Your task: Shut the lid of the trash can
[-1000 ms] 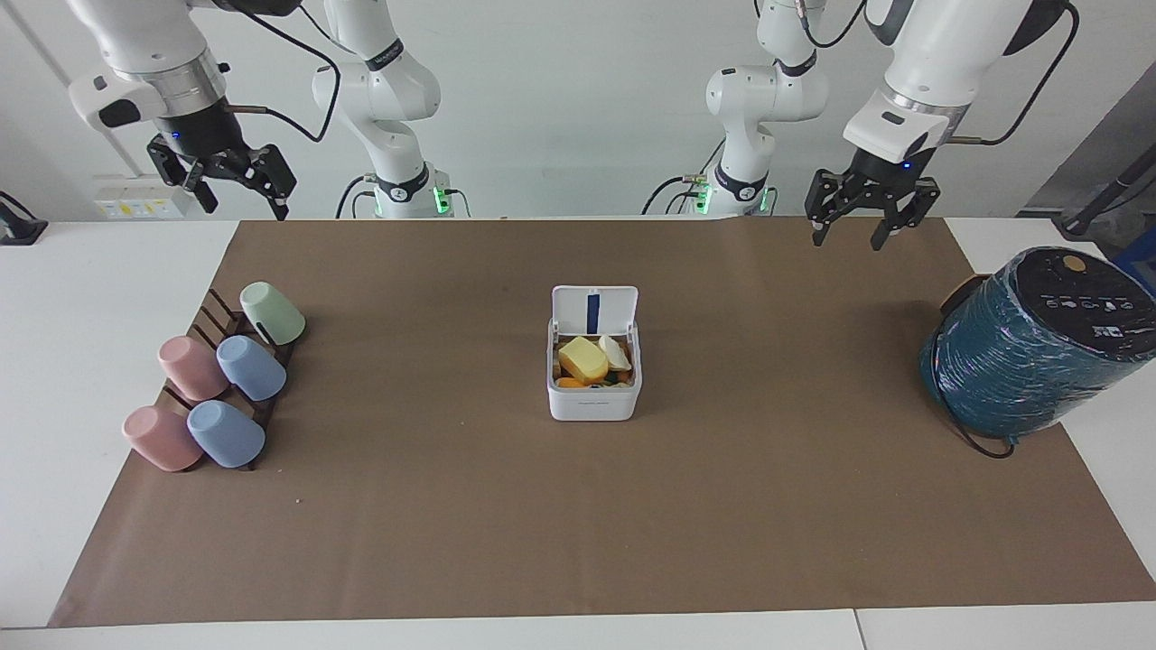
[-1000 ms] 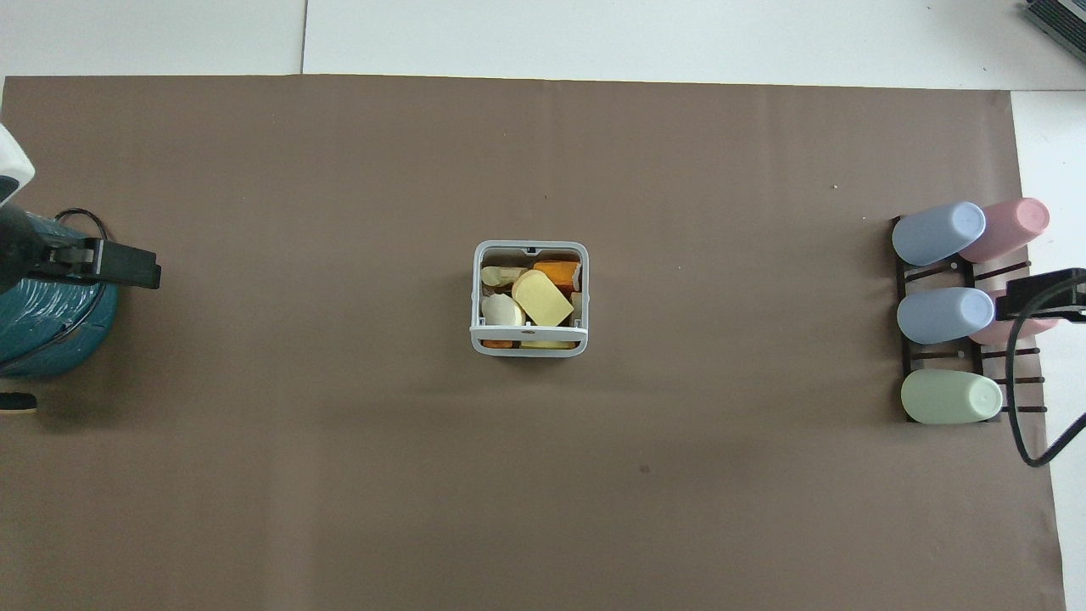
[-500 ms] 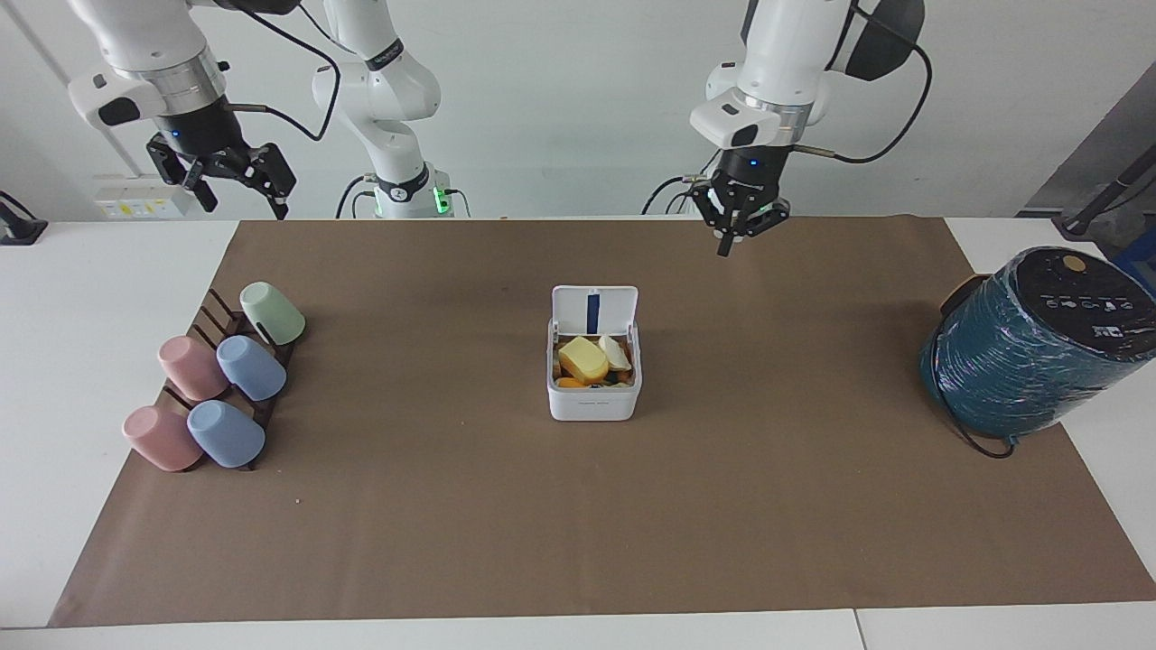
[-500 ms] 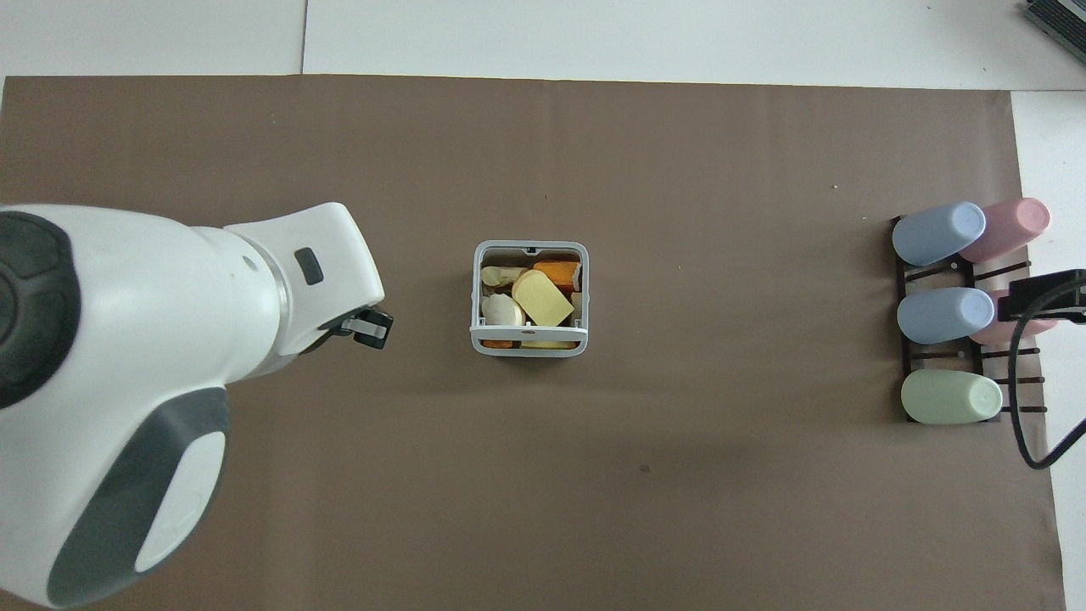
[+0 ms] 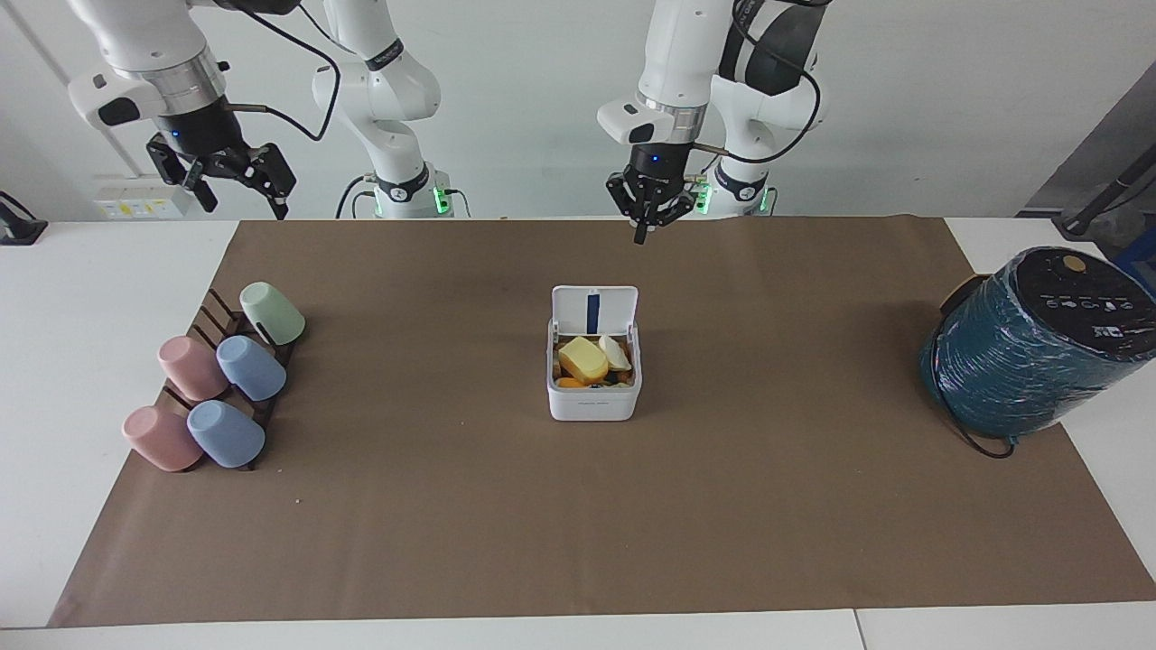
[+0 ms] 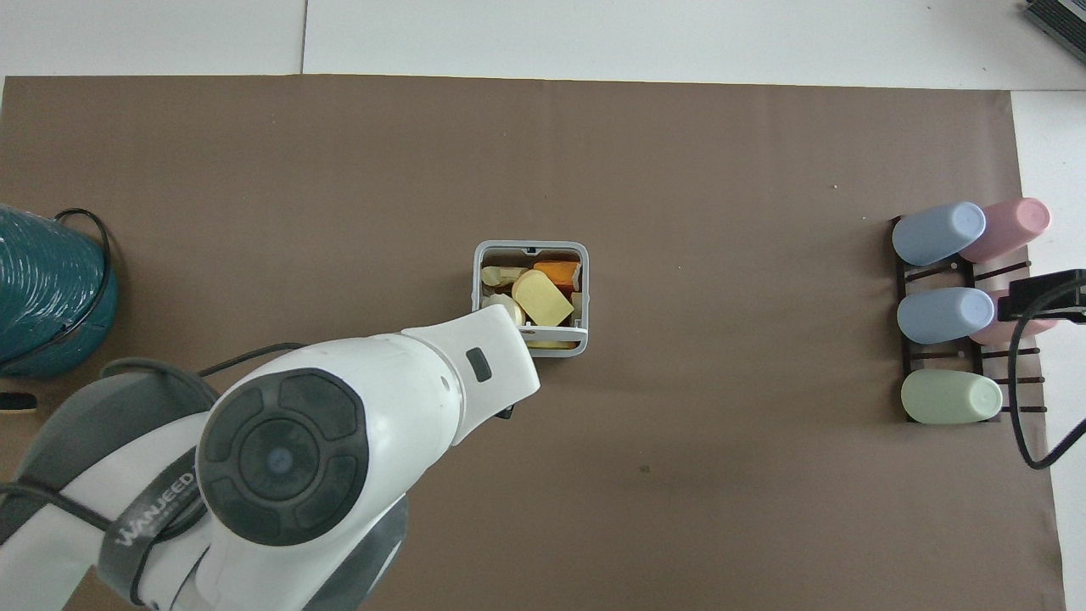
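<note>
Lid (image 5: 594,311) upright at trash can's (image 5: 593,397) robot-side edge, underside away from robots; left gripper (image 5: 647,224) pressed together

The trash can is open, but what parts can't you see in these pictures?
- Overhead view: the left arm covers the corner of the trash can nearest the robots, and the left gripper is almost wholly hidden beneath it.
- Overhead view: the lid stands upright, so only its thin edge shows.
- Facing view: the lid's top faces away.
- Both views: the bottom scraps are buried under the yellow piece.
</note>
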`<state>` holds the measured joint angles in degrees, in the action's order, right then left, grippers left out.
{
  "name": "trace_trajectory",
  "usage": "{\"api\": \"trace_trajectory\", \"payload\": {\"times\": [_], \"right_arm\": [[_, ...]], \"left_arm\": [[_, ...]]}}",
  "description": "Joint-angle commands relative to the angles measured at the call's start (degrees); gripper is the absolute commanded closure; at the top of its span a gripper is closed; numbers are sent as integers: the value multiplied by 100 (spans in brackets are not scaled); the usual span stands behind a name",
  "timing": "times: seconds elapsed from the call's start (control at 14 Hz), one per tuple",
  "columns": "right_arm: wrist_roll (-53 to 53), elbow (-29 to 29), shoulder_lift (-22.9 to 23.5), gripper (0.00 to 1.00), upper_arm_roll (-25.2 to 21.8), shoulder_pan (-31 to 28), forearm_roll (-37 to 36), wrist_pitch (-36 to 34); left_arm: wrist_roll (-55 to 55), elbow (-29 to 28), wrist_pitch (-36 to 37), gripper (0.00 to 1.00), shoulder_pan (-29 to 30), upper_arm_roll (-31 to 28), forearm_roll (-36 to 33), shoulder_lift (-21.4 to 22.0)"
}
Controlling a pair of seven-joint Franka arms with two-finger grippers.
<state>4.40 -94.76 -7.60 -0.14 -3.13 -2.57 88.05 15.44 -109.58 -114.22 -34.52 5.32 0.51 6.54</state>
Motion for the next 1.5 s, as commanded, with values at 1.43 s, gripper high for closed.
{"api": "trace_trajectory", "payload": {"times": [1.43], "right_arm": [[-71,10,-40,0,110,-21,301,1]], "left_arm": [[565,639,-2852,100,191,-145,-113,-2359]]}}
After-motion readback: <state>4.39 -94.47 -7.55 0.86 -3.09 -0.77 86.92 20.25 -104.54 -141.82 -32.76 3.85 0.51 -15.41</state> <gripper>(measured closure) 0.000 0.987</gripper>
